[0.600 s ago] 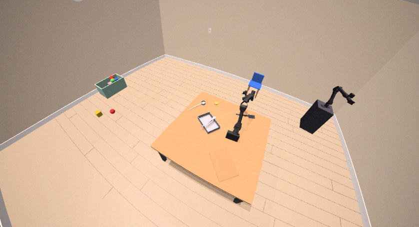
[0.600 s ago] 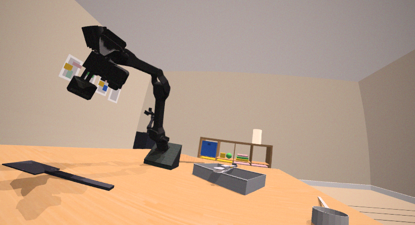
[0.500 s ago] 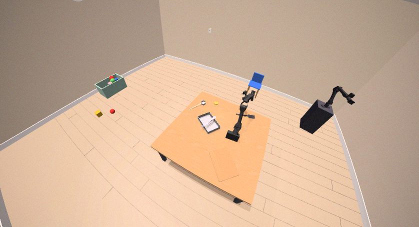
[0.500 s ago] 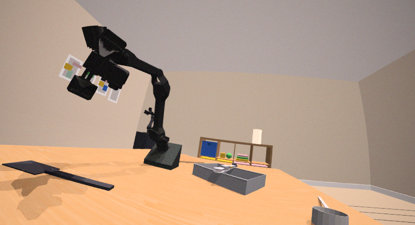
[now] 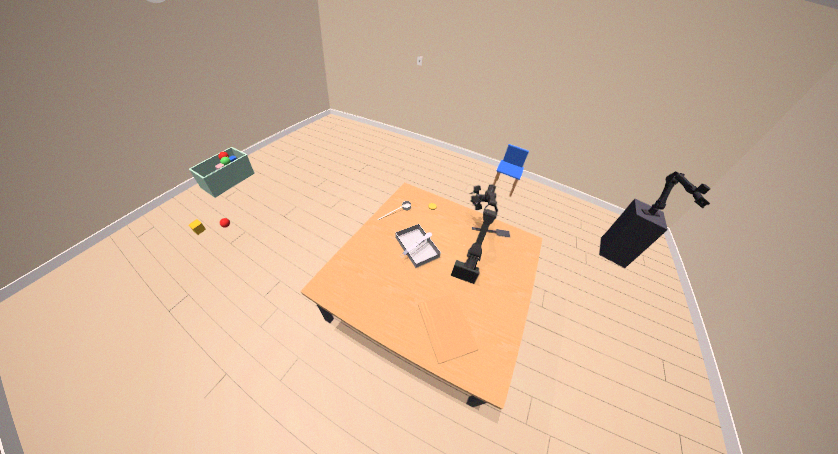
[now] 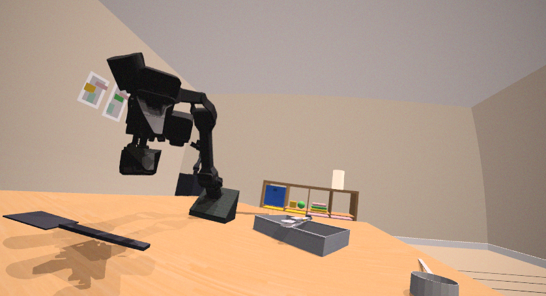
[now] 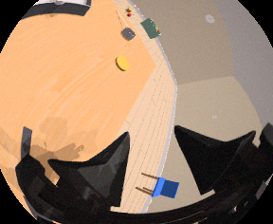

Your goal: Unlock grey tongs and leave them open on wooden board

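Observation:
The light grey tongs point(image 5: 421, 243) point(image 6: 294, 223) lie closed across the roasting tin point(image 5: 429, 261) point(image 6: 300, 238) point(image 7: 59, 9), over its rim. The tin stands near the middle of the table; only its edge shows in the wrist view. The wooden board point(image 5: 448, 332) lies flat on the opposite side of the arm's base from the raised gripper. My gripper point(image 5: 473, 197) point(image 7: 152, 132) is partly open, with nothing between its fingers. It is high above the table near the dark spatula, well away from the tongs. In the wrist view the fingertips stand apart against the floor and wall.
The dark spatula point(image 5: 501, 232) point(image 6: 45, 220) lies below the raised arm. A small grey cup with a long handle point(image 5: 406, 205) point(image 6: 433, 284) point(image 7: 128, 33) and a yellow disc point(image 5: 432, 205) point(image 7: 122, 63) lie beyond the tin. The arm's base point(image 5: 465, 271) point(image 6: 217, 206) stands between tin and table side.

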